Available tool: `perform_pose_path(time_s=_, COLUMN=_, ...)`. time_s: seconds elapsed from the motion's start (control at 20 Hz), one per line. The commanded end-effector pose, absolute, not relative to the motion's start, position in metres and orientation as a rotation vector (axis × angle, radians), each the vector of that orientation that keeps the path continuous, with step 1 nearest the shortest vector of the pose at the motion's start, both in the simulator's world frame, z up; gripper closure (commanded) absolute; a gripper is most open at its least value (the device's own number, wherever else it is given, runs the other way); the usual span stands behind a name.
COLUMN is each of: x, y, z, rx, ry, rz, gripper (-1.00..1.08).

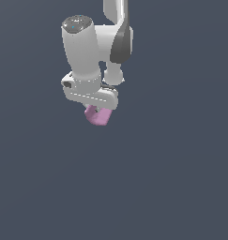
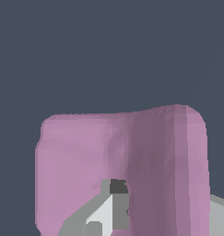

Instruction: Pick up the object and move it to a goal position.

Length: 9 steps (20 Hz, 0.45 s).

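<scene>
The object (image 1: 98,116) is a small pink-lilac blocky piece. In the exterior view it sits directly under the white gripper (image 1: 95,108), which covers its top; only its lower part shows below the hand. The fingers themselves are hidden behind the hand there. In the wrist view the object (image 2: 132,152) fills much of the lower half of the picture, with a raised lip along one side. A grey finger (image 2: 104,212) lies against the object's face and another grey finger part (image 2: 219,216) shows at its other side. The gripper looks shut on the object.
A flat, even dark grey-blue surface (image 1: 181,178) fills the background in both views. The white arm (image 1: 110,42) rises from the gripper to the upper edge of the exterior view. No other objects or goal marker show.
</scene>
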State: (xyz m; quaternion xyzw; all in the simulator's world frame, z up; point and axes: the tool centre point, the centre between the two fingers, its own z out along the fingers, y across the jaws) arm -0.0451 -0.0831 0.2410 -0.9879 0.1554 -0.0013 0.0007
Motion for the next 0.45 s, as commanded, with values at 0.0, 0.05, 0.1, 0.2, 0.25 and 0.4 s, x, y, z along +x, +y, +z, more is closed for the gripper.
perform_pose_path(time_s=0.0, x=-0.049, y=-0.090, z=0.255, rx=-3.102, ry=0.487, rz=-0.002, gripper=1.08)
perform_pose_path(time_s=0.05, x=-0.050, y=-0.092, z=0.259, rx=-3.103, ry=0.486, rz=-0.001, gripper=1.08)
perform_pose_path(time_s=0.1, x=-0.051, y=-0.094, z=0.263, rx=-3.103, ry=0.486, rz=-0.001, gripper=1.08)
perform_pose_path(time_s=0.2, x=-0.051, y=-0.097, z=0.268, rx=-3.103, ry=0.486, rz=0.000, gripper=1.08)
perform_pose_path(time_s=0.25, x=-0.052, y=-0.098, z=0.270, rx=-3.103, ry=0.486, rz=0.000, gripper=1.08)
perform_pose_path(time_s=0.4, x=-0.052, y=-0.099, z=0.272, rx=-3.103, ry=0.486, rz=0.000, gripper=1.08)
